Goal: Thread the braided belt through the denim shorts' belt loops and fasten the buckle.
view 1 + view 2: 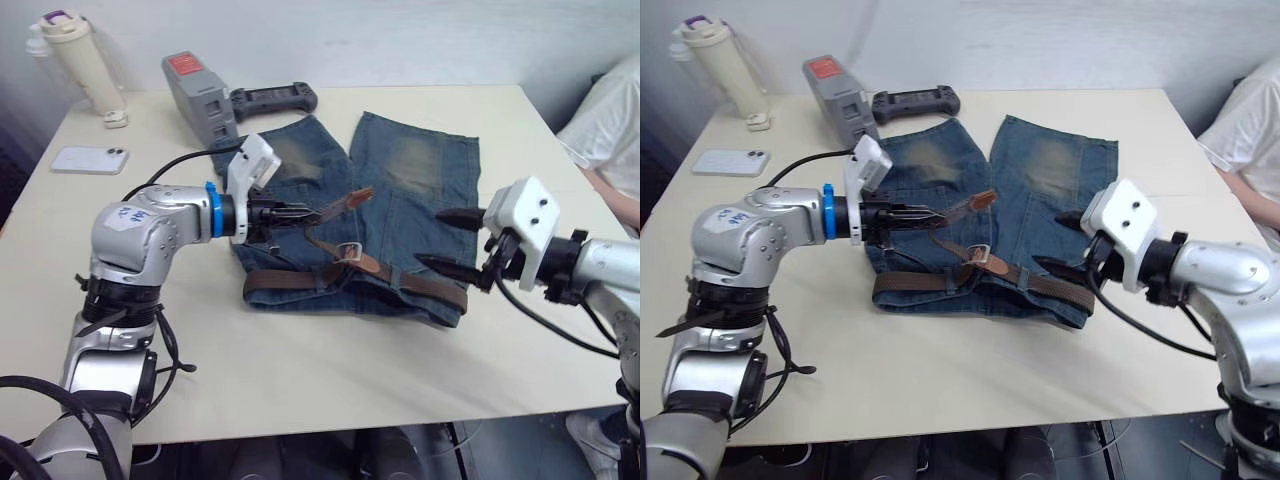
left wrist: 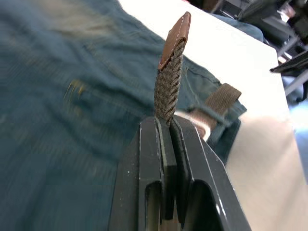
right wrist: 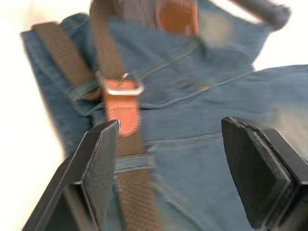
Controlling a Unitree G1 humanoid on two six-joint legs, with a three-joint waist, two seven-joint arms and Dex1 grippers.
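The denim shorts (image 1: 420,180) lie flat mid-table, waistband toward me. The braided belt (image 1: 290,282) runs along the waistband, passing under at least one belt loop (image 3: 84,89), and its silver buckle (image 1: 349,250) rests near the waistband's middle. My left gripper (image 1: 308,214) is shut on the belt's free end just behind its tan leather tip (image 2: 174,39), holding it lifted above the left leg. My right gripper (image 1: 445,241) hovers open over the waistband's right part, its fingers (image 3: 98,163) to either side of the belt below the buckle (image 3: 122,87).
At the table's far left stand a cream bottle (image 1: 80,60), a white phone (image 1: 90,159), a grey box with a red label (image 1: 200,95) and a black controller (image 1: 272,99). A person's white sleeve (image 1: 610,120) is at the right edge.
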